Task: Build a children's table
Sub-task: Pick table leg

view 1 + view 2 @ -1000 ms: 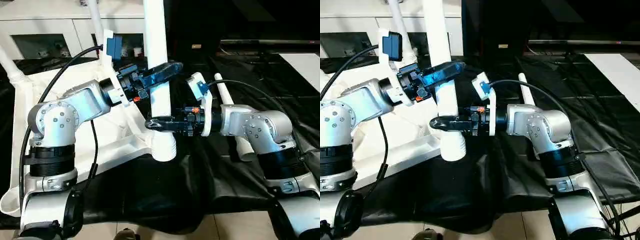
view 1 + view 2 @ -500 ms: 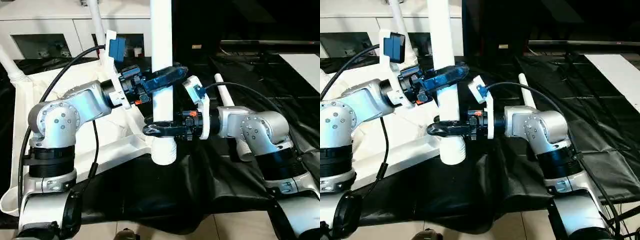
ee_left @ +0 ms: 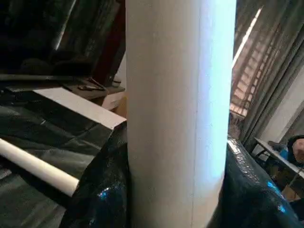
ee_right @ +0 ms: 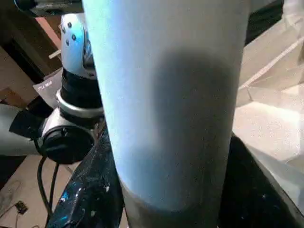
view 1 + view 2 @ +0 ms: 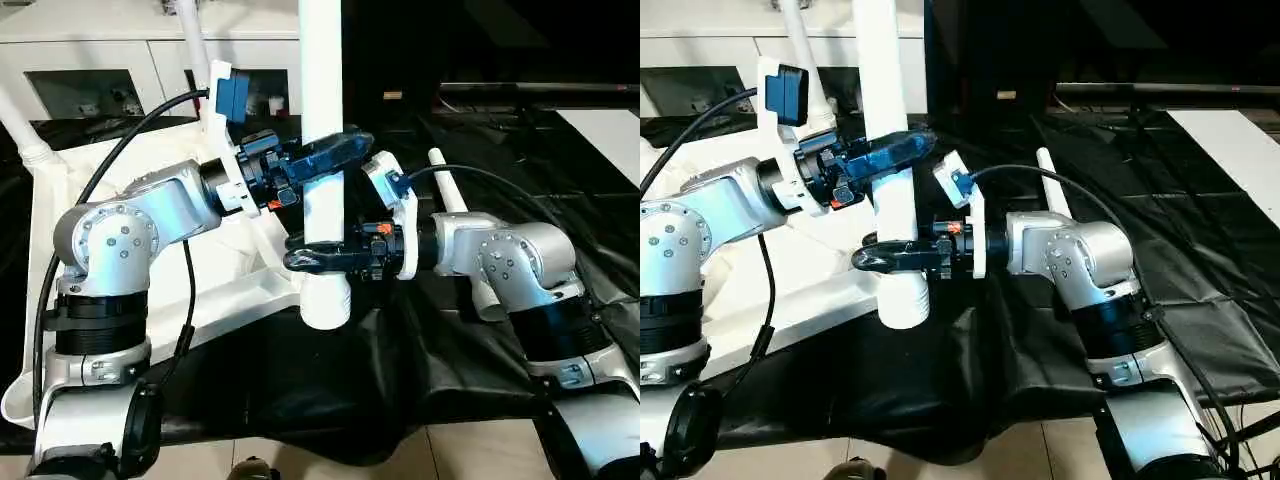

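Observation:
A white table leg (image 5: 320, 60) stands upright in the air, its ribbed end (image 5: 325, 300) pointing down just past the near corner of the tabletop. My left gripper (image 5: 345, 145) is shut on its middle, and its black fingers (image 3: 99, 190) press both sides. Lower down, my right gripper (image 5: 300, 260) is shut on the same leg (image 4: 166, 95) from the right, just above the ribbed end. The white tabletop (image 5: 60, 200) lies upside down on the left. Two legs rise from it, one at the back (image 5: 190, 40) and one at the far left (image 5: 22, 128).
Another white leg (image 5: 447, 185) lies on the black cloth (image 5: 400, 380) behind my right arm. A white cabinet with glass doors (image 5: 90, 70) stands at the back. Tiled floor shows at the near edge.
My right gripper's fingers have drawn in around the leg and the hand has shifted slightly left. The leg now stands a little straighter. The left gripper keeps its hold.

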Controlling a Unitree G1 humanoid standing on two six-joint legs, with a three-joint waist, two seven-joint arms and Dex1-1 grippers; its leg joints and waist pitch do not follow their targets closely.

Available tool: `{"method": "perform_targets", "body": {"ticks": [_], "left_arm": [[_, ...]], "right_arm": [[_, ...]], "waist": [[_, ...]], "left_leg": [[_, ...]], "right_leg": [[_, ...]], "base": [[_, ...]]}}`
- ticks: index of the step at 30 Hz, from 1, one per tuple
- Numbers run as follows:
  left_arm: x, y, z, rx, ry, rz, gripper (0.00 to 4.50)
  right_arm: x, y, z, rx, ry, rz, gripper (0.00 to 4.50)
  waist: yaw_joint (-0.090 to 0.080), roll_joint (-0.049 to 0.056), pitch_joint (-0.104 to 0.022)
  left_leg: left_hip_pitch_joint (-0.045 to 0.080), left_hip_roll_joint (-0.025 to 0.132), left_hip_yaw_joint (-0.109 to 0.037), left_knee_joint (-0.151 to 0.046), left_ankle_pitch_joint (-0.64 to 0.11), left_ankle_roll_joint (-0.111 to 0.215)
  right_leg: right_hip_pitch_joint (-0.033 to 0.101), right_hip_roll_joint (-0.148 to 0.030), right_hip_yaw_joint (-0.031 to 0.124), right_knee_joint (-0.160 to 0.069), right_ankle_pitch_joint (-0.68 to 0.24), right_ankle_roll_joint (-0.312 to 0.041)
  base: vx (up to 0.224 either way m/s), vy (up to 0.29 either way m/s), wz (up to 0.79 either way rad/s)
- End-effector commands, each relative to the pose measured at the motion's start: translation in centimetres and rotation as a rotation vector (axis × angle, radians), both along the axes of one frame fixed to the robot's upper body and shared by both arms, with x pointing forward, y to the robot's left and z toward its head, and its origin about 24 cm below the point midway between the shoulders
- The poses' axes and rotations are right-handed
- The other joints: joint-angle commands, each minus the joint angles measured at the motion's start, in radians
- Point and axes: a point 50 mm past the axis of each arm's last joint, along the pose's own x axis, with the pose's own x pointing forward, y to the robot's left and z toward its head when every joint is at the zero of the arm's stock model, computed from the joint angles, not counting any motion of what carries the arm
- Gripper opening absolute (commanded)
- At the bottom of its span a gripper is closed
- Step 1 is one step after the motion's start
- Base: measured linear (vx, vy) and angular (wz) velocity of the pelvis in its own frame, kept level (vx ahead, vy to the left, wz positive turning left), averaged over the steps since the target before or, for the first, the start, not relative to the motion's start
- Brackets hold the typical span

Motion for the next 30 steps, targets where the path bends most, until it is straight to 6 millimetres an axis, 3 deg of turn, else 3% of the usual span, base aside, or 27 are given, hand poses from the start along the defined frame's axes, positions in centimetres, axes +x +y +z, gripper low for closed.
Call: {"method": "perform_targets", "body": {"ticks": [1,3,4,5,7,8,11,16,18,20,22,23,24,25,26,27,28,30], "left_arm": [[-0.5,-0.6,0.9,-0.051,-0.060,-0.027,1.84],[-0.3,-0.6,1.1,-0.078,-0.068,0.013,1.84],[-0.2,-0.5,1.2,-0.093,-0.069,0.019,2.19],[0.2,-0.1,1.8,-0.216,-0.062,0.062,2.54],[0.4,0.3,2.3,-0.319,-0.054,0.073,2.54],[0.5,0.8,2.8,-0.450,-0.058,0.079,2.60],[0.5,1.4,3.0,-0.606,-0.063,0.092,2.99],[0.7,1.3,2.4,-0.823,-0.015,0.121,3.01],[0.7,1.4,2.6,-0.937,0.017,0.146,3.01],[0.8,1.6,2.6,-0.970,0.033,0.164,3.01],[1.1,2.0,2.5,-0.923,0.043,0.259,3.01],[1.3,2.1,2.3,-0.873,0.043,0.310,3.01],[1.9,2.2,1.8,-0.746,0.040,0.422,3.01],[3.1,2.7,0.5,-0.551,0.072,0.618,3.01],[3.8,3.3,-0.2,-0.430,0.083,0.741,3.01],[4.3,4.3,-1.4,-0.207,0.032,0.906,3.01],[4.3,4.3,-1.4,-0.184,0.025,0.911,3.01],[3.9,5.4,-3.7,0.344,-0.132,0.991,3.01]], "right_arm": [[0.3,-0.3,-0.6,-0.024,0.017,-0.061,1.95],[0.4,-0.4,-0.5,-0.009,0.017,-0.076,1.95],[0.4,-0.4,-0.5,-0.005,0.017,-0.079,1.95],[0.5,-0.4,-0.4,0.021,0.019,-0.099,1.95],[0.5,-0.5,-0.3,0.043,0.022,-0.113,1.94],[0.5,-0.5,-0.2,0.074,0.028,-0.127,1.92],[0.5,-0.5,0.0,0.125,0.040,-0.142,1.90],[0.8,-0.2,0.5,0.242,0.062,-0.197,1.88],[1.0,0.0,0.8,0.297,0.064,-0.245,1.88],[1.2,0.0,0.9,0.318,0.059,-0.282,1.88],[2.3,-0.4,0.6,0.256,-0.035,-0.478,1.88],[2.5,-0.5,0.5,0.226,-0.071,-0.524,1.88],[2.7,-0.5,0.2,0.181,-0.117,-0.566,1.88],[3.0,-0.7,-0.1,0.119,-0.177,-0.622,1.88],[3.1,-0.7,-0.3,0.085,-0.210,-0.651,1.88],[3.2,-0.9,-0.5,0.064,-0.259,-0.693,1.87],[3.2,-0.9,-0.5,0.061,-0.266,-0.697,1.87],[3.2,-1.4,-0.9,0.014,-0.386,-0.772,1.87]], "waist": [[-0.001,-0.010,-0.084],[-0.001,-0.012,-0.085],[-0.001,-0.011,-0.085],[-0.001,-0.012,-0.085],[0.001,-0.013,-0.085],[0.004,-0.012,-0.087],[0.003,-0.016,-0.088],[0.003,-0.013,-0.088],[0.003,-0.006,-0.086],[0.002,-0.009,-0.087],[-0.001,-0.001,-0.086],[-0.004,-0.005,-0.084],[-0.004,0.001,-0.085],[-0.004,0.001,-0.085],[-0.011,0.002,-0.084],[-0.014,0.001,-0.084],[-0.013,0.003,-0.085],[-0.021,-0.002,-0.089]], "left_leg": [[0.013,0.014,-0.004,-0.062,-0.139,-0.035],[0.012,0.014,-0.004,-0.061,-0.136,-0.033],[0.012,0.014,-0.003,-0.061,-0.136,-0.033],[0.010,0.014,-0.003,-0.060,-0.131,-0.032],[0.009,0.011,-0.001,-0.057,-0.127,-0.030],[0.008,0.011,-0.003,-0.056,-0.126,-0.027],[0.008,0.012,-0.004,-0.057,-0.127,-0.019],[0.009,0.013,-0.002,-0.057,-0.136,-0.018],[0.009,0.015,-0.004,-0.059,-0.152,-0.021],[0.010,0.015,-0.005,-0.060,-0.159,-0.026],[0.012,0.016,-0.007,-0.064,-0.167,-0.037],[0.012,0.017,-0.008,-0.066,-0.168,-0.052],[0.015,0.017,-0.010,-0.068,-0.169,-0.058],[0.015,0.017,-0.010,-0.068,-0.169,-0.058],[0.019,0.015,-0.015,-0.072,-0.191,-0.068],[0.019,0.012,-0.014,-0.073,-0.196,-0.070],[0.020,0.014,-0.016,-0.075,-0.198,-0.070],[0.015,0.018,-0.017,-0.076,-0.170,-0.066]], "right_leg": [[0.059,-0.068,0.044,-0.072,-0.249,-0.113],[0.060,-0.069,0.044,-0.071,-0.242,-0.117],[0.060,-0.069,0.044,-0.071,-0.241,-0.117],[0.060,-0.069,0.044,-0.071,-0.233,-0.119],[0.061,-0.070,0.044,-0.073,-0.224,-0.130],[0.063,-0.072,0.042,-0.073,-0.225,-0.138],[0.064,-0.070,0.041,-0.071,-0.208,-0.138],[0.060,-0.069,0.041,-0.075,-0.221,-0.144],[0.061,-0.071,0.041,-0.078,-0.235,-0.134],[0.060,-0.070,0.041,-0.077,-0.239,-0.128],[0.058,-0.068,0.040,-0.079,-0.247,-0.108],[0.057,-0.068,0.040,-0.082,-0.256,-0.088],[0.057,-0.067,0.040,-0.084,-0.259,-0.064],[0.057,-0.067,0.040,-0.084,-0.259,-0.064],[0.056,-0.061,0.040,-0.084,-0.284,0.014],[0.058,-0.062,0.040,-0.089,-0.314,0.040],[0.056,-0.066,0.040,-0.091,-0.325,0.050],[0.052,-0.065,0.041,-0.078,-0.285,0.059]], "base": [[0.000,0.000,0.00],[0.000,0.000,0.00],[0.000,0.000,0.00],[0.000,0.000,0.00],[0.000,0.000,0.00],[0.000,0.000,0.00],[0.000,0.000,0.00],[0.000,0.000,0.00],[0.000,0.000,0.00],[0.000,0.000,0.00],[0.000,0.000,0.00],[0.000,0.000,0.00],[0.000,0.000,0.00],[0.000,0.000,0.00],[0.000,0.000,0.00],[0.000,0.000,0.00],[0.000,0.000,0.00],[0.000,0.000,0.00]]}}
